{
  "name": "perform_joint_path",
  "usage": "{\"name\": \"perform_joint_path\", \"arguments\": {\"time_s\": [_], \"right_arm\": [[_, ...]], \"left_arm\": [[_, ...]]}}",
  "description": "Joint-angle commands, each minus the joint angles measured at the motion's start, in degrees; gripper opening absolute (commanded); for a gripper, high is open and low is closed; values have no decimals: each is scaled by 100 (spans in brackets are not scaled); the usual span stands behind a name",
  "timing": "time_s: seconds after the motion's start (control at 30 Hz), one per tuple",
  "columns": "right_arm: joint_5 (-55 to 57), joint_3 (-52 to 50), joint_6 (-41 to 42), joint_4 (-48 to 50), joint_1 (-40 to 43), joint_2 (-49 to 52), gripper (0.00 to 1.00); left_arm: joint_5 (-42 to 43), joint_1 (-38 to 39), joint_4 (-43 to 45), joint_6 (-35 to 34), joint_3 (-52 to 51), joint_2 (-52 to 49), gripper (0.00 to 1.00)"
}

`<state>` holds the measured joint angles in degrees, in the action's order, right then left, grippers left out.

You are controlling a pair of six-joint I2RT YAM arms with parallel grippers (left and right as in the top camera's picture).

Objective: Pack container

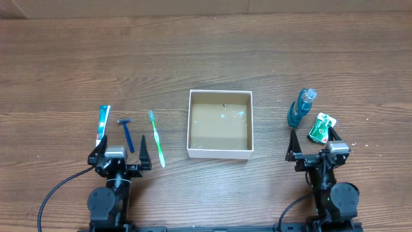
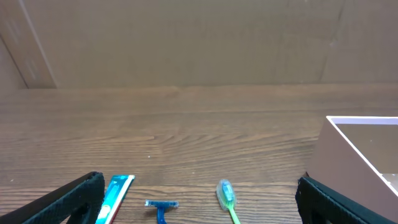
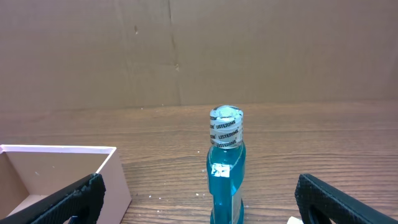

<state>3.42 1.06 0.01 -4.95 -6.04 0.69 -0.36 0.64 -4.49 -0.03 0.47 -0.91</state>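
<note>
At the middle of the bench sits one container [image 1: 219, 125], white-walled with a bare brown floor. Toward the near left corner lie one toothpaste tube [image 1: 103, 122], one blue razor [image 1: 127, 133] and one green toothbrush [image 1: 156, 137], side by side. Toward the near right stand one blue mouthwash bottle [image 1: 302, 107], upright, and one green packet [image 1: 321, 127].

Both pincers are spread wide and grip nothing. The left gripper [image 1: 122, 143] brackets the razor; the right gripper [image 1: 313, 138] may brush the packet, though I cannot tell.

Brown wood grain covers the bench, and cardboard sheets back its far edge.
</note>
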Motion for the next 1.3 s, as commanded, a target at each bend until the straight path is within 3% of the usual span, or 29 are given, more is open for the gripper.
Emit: {"name": "perform_joint_path", "arguments": {"time_s": [0.0, 0.97, 1.13, 1.27], "right_arm": [[35, -59, 26, 44, 17, -50, 100], [33, -59, 79, 55, 17, -50, 100], [37, -57, 822, 50, 17, -50, 100], [44, 210, 1202, -173, 17, 98, 100]], "left_arm": [[85, -31, 4, -79, -20, 55, 100], [63, -31, 7, -87, -20, 55, 100], [256, -28, -13, -1303, 4, 55, 100], [555, -28, -691, -1375, 549, 55, 100]]}}
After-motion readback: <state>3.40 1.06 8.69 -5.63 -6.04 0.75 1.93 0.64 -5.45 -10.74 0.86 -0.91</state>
